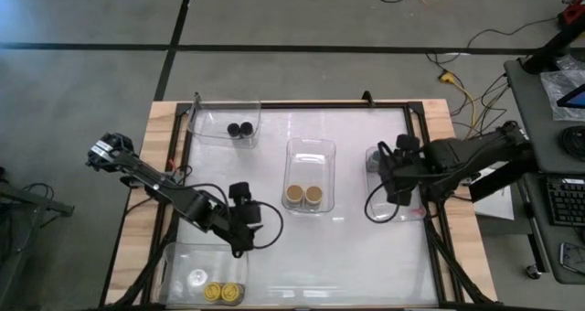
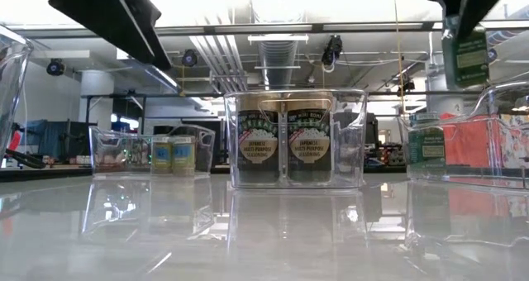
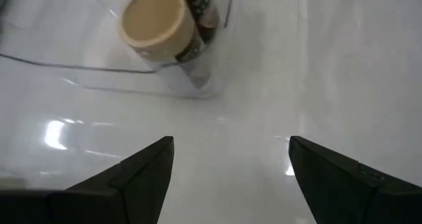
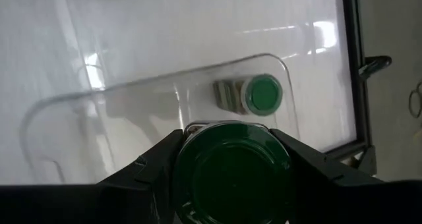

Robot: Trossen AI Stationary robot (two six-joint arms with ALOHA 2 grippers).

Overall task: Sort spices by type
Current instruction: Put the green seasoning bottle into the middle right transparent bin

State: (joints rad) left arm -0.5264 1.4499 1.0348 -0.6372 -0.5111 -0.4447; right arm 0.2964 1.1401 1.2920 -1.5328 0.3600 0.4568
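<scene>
My right gripper [image 4: 231, 174] is shut on a green-lidded spice jar [image 2: 467, 56] and hangs over the clear right bin [image 1: 400, 210]. A second green-lidded jar [image 4: 262, 94] stands in that bin. My left gripper [image 3: 231, 174] is open and well above bare table, near the middle bin [image 1: 311, 151] that holds two tan-lidded jars [image 1: 303, 196]. Two black-lidded jars [image 1: 239, 129] stand in the far-left bin. Two yellow-lidded jars [image 1: 224, 293] stand in the near-left bin. My right gripper pinches the green-lidded jar between its two fingers [image 4: 155, 165], which sit on opposite sides of the jar's top at the lid [image 4: 231, 155]. The fingers come from above, pointing down. The jar is lifted clear and hangs about upright above the right bin.
Four clear plastic bins sit on the white table: far left [image 1: 206, 128], middle, right, and near left [image 1: 178, 261]. Bare table lies between them. A black frame [image 1: 416, 119] runs round the table's edge. Cables and a desk are off to the right.
</scene>
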